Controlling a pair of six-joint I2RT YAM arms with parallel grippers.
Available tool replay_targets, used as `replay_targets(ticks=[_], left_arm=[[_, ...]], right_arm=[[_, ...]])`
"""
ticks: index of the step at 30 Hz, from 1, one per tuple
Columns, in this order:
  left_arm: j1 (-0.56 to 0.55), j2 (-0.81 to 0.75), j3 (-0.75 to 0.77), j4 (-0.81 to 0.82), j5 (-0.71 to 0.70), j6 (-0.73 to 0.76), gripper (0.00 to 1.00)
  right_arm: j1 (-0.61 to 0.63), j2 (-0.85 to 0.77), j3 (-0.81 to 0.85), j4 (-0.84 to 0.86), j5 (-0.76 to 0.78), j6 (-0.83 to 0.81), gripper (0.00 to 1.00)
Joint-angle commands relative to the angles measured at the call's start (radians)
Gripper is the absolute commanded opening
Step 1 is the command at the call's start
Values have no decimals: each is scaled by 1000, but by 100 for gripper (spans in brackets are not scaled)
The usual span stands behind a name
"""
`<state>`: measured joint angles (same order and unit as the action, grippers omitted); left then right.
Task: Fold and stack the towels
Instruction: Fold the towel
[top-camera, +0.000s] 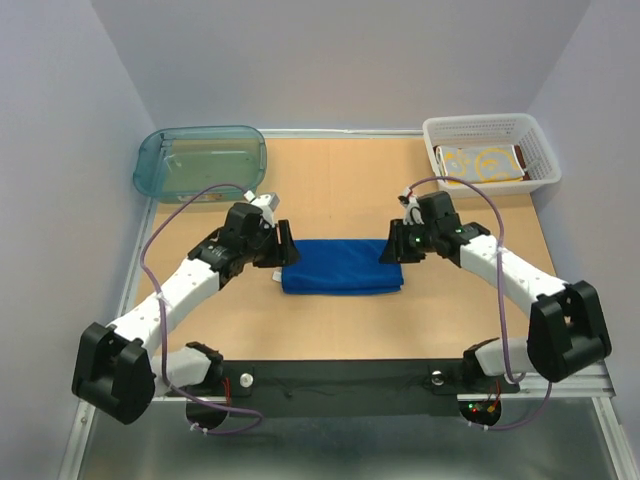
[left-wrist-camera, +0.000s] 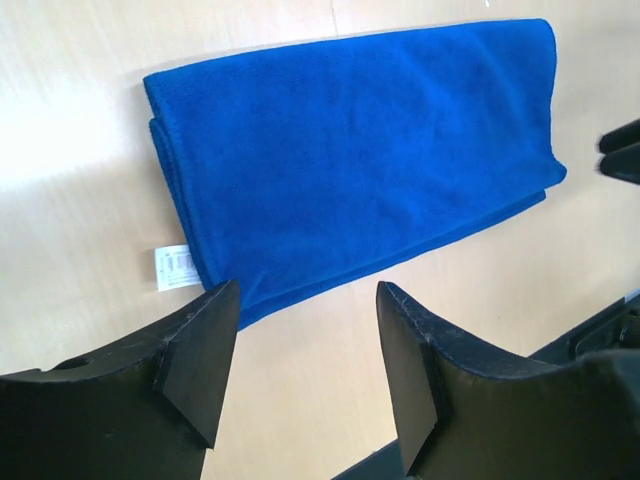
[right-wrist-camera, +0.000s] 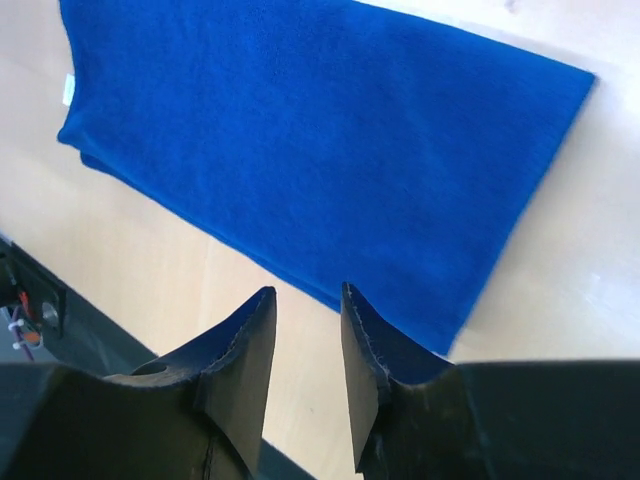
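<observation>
A bright blue towel (top-camera: 342, 266) lies folded into a long rectangle in the middle of the table, also seen in the left wrist view (left-wrist-camera: 350, 150) and the right wrist view (right-wrist-camera: 320, 140). My left gripper (top-camera: 284, 243) hovers at its left end, open, with only bare table between its fingers (left-wrist-camera: 308, 300). At the towel's right end my right gripper (top-camera: 392, 246) stands a little open, nothing between its fingers (right-wrist-camera: 305, 300). A yellow patterned towel (top-camera: 482, 163) lies folded in the white basket, with a rust-brown edge (top-camera: 521, 158) beside it.
The white basket (top-camera: 490, 128) stands at the back right corner. A teal tub (top-camera: 200, 160) sits at the back left. A small white label (left-wrist-camera: 176, 267) sticks out at the blue towel's left end. The table's black front rail (top-camera: 340, 385) runs between the arm bases.
</observation>
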<state>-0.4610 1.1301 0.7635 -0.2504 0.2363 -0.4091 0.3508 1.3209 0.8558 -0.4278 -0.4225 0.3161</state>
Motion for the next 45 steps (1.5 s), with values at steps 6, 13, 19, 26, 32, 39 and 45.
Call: replay_targets(ticks=[6,13,19,26,32,39,45], left_arm=[[-62,143,-33,133,-29,-114,52],[-61,129,-254,304,-26,-272,37],[-16,48,-386,350,-29,-338,37],[7,-107,-354,252,-77,-313,38],[-16,-197,-229,166,-75,-309,44],[-48,-90,-204,230,-75,-303,44],[-51,98,-273,364,-64,-335,40]], right_arm=[[160,142,-21,170,175,143,37],[200,126,-145,172,180,175,36],[200,64,-257,170,231,216,36],[201,-138,-268,159,263,242,37],[200,-200,-209,127,294,248,37],[188,-160,-277,127,361,304,35],[74,-123,-360,127,292,322,34]])
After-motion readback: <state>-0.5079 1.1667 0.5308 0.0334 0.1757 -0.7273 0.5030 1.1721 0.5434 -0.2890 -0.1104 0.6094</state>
